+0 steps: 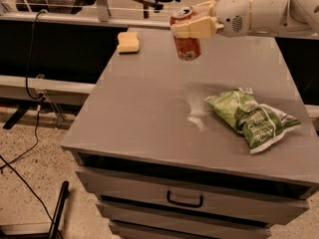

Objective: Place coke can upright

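Note:
The coke can (187, 43) is a small red can with a silver top. It hangs nearly upright in the air above the far middle of the grey table (149, 108). My gripper (192, 25) comes in from the upper right on a white arm (259, 11). Its cream fingers (198, 29) are shut on the can's upper part. The can's lower end is well above the tabletop.
A green chip bag (251, 116) lies on the right side of the table. A yellow sponge (128, 42) sits at the far left corner. Drawers with a handle (184, 201) are under the front edge. Cables (30, 143) run on the floor at left.

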Controlling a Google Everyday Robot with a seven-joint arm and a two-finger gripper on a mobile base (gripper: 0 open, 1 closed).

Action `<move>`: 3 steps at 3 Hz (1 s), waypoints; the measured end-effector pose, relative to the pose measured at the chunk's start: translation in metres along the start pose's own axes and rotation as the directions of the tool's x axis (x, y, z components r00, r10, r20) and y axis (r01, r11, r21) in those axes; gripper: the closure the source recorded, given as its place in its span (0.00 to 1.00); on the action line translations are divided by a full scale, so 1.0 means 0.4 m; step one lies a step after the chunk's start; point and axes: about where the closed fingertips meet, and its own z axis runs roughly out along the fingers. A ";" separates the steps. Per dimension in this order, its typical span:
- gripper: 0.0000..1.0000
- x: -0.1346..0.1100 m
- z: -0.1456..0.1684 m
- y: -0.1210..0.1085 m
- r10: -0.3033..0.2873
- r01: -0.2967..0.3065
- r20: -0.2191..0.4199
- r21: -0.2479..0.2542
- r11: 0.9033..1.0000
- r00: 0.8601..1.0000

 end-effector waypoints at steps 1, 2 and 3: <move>1.00 0.001 0.002 0.000 0.002 -0.002 -0.001 -0.001 1.000 1.000; 1.00 0.012 0.017 0.006 0.011 -0.012 0.038 0.023 1.000 0.999; 1.00 0.040 0.054 0.037 0.045 -0.055 0.126 0.078 0.995 0.991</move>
